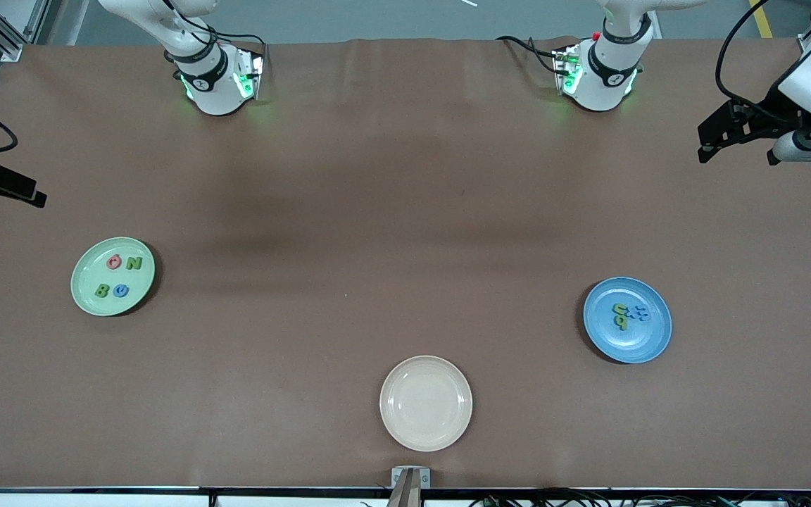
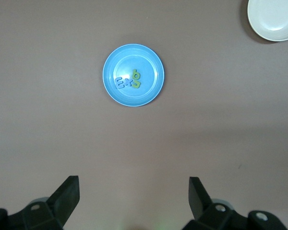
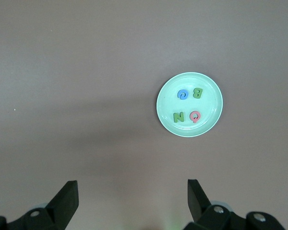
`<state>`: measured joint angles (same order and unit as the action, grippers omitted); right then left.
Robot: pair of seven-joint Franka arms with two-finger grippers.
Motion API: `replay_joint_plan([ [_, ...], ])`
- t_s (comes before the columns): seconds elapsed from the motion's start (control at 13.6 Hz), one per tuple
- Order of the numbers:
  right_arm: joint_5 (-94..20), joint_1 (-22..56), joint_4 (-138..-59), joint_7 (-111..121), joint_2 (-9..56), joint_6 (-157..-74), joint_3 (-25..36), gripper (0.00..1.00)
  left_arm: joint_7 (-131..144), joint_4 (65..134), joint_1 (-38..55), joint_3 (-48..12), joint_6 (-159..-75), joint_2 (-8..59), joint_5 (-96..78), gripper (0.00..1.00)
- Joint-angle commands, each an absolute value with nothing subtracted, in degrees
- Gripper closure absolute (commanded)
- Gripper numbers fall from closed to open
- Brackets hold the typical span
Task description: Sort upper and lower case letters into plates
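Sorting looks finished: 4 capitals lie in my mint plate (image 1: 112,276) near the right arm's table edge, lowercase in the blue plate (image 1: 627,320) near the left arm's. My left gripper (image 2: 134,191) and right gripper (image 3: 133,194) hang spread and empty, so I need only wait.

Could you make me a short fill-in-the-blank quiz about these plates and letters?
1. The mint green plate holds ____ letters.
2. The cream plate holds ____ letters.
3. The letter N is coloured ____.
4. Both the left end effector and the right end effector have fingers that are ____.

Missing words: four; no; green; open
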<state>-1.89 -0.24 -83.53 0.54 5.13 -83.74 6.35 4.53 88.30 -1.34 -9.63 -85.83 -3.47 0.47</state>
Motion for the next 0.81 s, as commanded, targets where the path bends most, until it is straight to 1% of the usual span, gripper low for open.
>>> replay_joint_plan([
  [0.0, 0.9, 2.1, -83.8, 0.1, 3.7, -83.6, 7.4, 0.00, 4.2, 89.3, -1.8, -9.8, -86.6, -4.2, -0.7, 0.00],
  [0.15, 0.9, 2.7, -85.8, 0.1, 1.5, -83.8, 8.2, 0.00, 4.1, 89.2, -1.8, -9.8, -86.5, -4.2, -0.7, 0.00],
  [0.29, 0.9, 2.7, -89.1, 0.1, -1.0, -86.1, 8.1, 0.00, 3.8, 89.0, -1.8, -9.8, -86.6, -4.2, -0.7, 0.00],
  [0.74, 0.8, 2.5, -88.3, 0.1, -1.5, -86.4, 8.0, 0.00, 3.6, 88.8, -1.9, -9.7, -86.4, -3.6, -0.7, 0.00],
])
